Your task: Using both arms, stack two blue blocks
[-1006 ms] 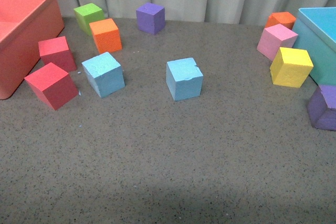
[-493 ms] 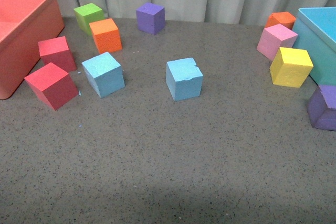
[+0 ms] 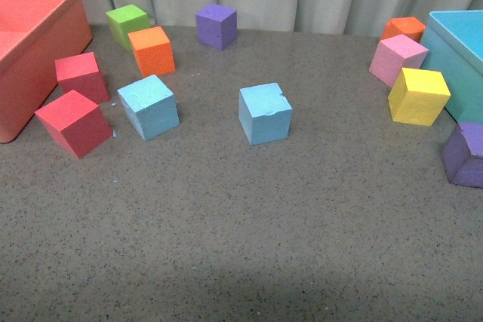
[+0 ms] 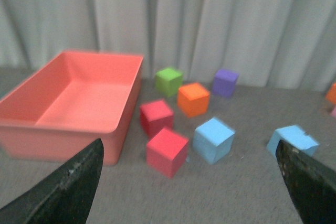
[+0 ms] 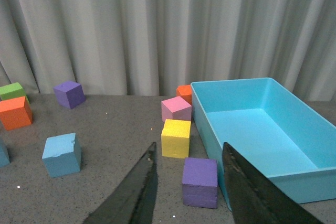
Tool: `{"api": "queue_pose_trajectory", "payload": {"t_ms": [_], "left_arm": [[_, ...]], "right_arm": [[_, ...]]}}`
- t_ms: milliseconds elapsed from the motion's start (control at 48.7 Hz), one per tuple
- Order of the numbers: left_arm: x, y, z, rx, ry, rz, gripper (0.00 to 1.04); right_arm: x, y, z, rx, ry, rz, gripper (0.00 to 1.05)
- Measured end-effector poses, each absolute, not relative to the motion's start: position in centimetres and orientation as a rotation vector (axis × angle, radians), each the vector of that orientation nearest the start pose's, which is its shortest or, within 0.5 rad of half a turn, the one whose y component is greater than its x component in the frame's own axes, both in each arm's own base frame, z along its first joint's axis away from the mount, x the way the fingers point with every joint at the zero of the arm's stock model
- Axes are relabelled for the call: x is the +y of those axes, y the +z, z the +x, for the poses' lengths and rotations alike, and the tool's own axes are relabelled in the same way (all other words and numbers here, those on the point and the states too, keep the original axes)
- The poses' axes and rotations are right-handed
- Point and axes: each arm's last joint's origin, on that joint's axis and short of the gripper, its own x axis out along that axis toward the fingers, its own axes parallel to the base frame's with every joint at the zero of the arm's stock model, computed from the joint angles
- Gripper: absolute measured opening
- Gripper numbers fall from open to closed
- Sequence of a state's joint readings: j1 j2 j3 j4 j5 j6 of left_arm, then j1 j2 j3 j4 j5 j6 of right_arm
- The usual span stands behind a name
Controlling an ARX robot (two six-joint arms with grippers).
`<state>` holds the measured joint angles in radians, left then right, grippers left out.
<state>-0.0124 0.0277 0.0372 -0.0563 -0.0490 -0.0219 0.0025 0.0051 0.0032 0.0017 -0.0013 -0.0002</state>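
Front view: left sky-blue foam cube sits just beside a red foam cube; central sky-blue foam cube stands apart, mid-bench, both unstacked on the grey speckled bench. Left gripper and right gripper hover, jaws apart, empty.

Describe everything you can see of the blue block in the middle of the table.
The middle blue block is a light sky-blue cube, matte, slightly rough, foam-like, with a small nick near its top's right edge. It sits flat on the grey speckled table, turned slightly. Nothing else touches it; the other blue block lies apart to its left.
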Motion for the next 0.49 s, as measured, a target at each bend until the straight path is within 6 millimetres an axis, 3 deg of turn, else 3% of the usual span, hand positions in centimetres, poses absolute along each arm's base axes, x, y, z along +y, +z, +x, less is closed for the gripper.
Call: {"api": "queue_pose_trajectory", "payload": {"t_ms": [103,329,390,493], "left_arm": [[0.0,16.3,10.6,0.241,0.107,-0.051,0.98],[-1.2,17.7,15.0,0.295,0.076,-0.105,0.98],[-2.0,18.7,18.1,0.301,0.054,-0.142,0.98],[-3.7,18.5,23.7,0.420,0.046,-0.178,0.98]], "right_arm": [[0.0,16.4,9.8,-0.001,0.004,0.000,0.54],[0.0,16.4,9.8,-0.001,0.004,0.000,0.86],[0.0,16.4,9.8,-0.001,0.004,0.001,0.97],[0.0,16.4,9.8,-0.001,0.004,0.000,0.95]]}}
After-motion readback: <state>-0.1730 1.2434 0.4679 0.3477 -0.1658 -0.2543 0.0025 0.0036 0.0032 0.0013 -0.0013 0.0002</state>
